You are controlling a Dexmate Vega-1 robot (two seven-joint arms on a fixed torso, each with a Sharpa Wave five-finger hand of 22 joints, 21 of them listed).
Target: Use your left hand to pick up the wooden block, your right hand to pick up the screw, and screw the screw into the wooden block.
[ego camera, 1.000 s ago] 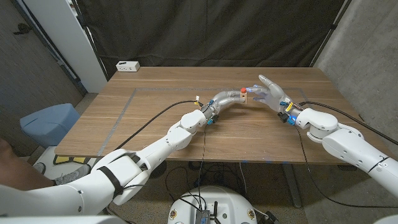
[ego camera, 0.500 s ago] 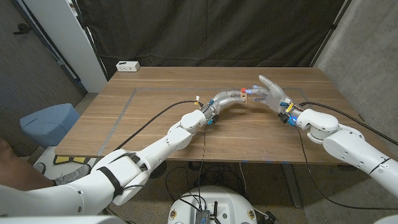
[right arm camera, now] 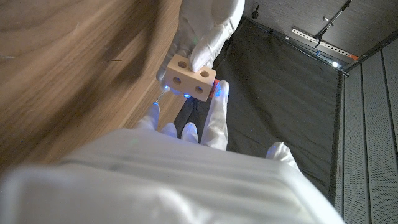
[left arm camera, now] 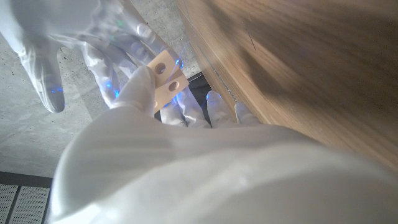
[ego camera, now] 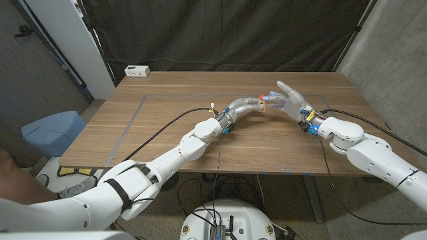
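Now wooden block (ego camera: 265, 101) held above table (ego camera: 167, 127), near its middle, left hand (ego camera: 248, 104) clamped on it. Red screw (ego camera: 259, 98) at block, touched by right fingertip (ego camera: 288, 99), other fingers (ego camera: 285, 87) spread. Holes of block visible in wrist views.

We see two glossy white arms w/ rounded shell segments; the left arm (ego camera: 175, 155) carries a black band near the shoulder. Black cables run along both forearms, w/ small blue and yellow fittings at the wrists. The left hand (ego camera: 244, 105) and right hand (ego camera: 291, 100) wear pale grey-white covers; blue light glows on the fingers (left arm camera: 51, 93) in the wrist views.
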